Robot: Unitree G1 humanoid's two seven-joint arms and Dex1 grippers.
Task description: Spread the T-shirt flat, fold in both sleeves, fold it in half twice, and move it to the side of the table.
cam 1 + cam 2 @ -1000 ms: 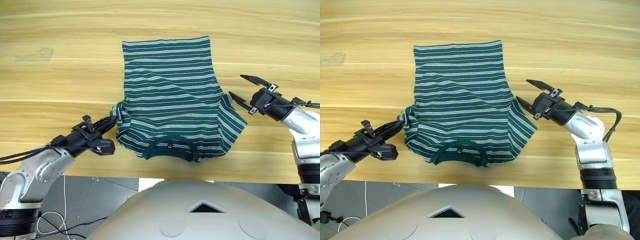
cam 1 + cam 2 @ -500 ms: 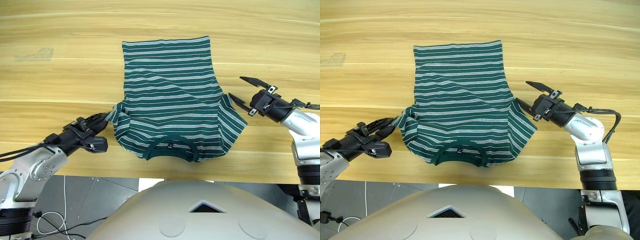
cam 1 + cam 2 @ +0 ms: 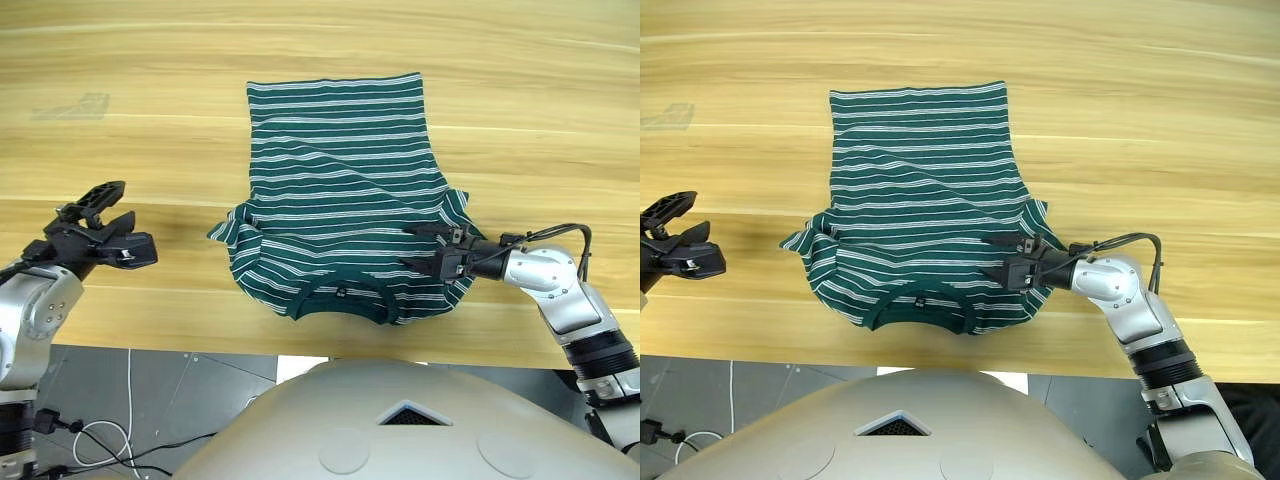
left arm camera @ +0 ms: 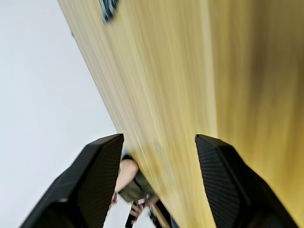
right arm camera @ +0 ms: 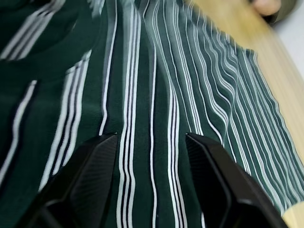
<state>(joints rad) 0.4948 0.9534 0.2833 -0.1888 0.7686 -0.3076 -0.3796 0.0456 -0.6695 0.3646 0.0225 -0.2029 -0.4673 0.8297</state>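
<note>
Both jaw pairs stand wide: right gripper [image 3: 403, 247] over the striped T-shirt [image 3: 340, 150]; left gripper [image 3: 135, 220] well apart, over the wooden table [image 3: 540, 90].

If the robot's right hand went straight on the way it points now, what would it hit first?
The T-shirt: the open right hand points across its front, with striped fabric directly ahead. Whether it touches the cloth yet is unclear.

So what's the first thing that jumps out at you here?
A dark green T-shirt with white stripes lies in the middle of the wooden table, collar toward the robot, its near part rumpled. The right gripper hangs open over the T-shirt's right shoulder area. The left gripper is open off to the left, apart from the cloth.
</note>
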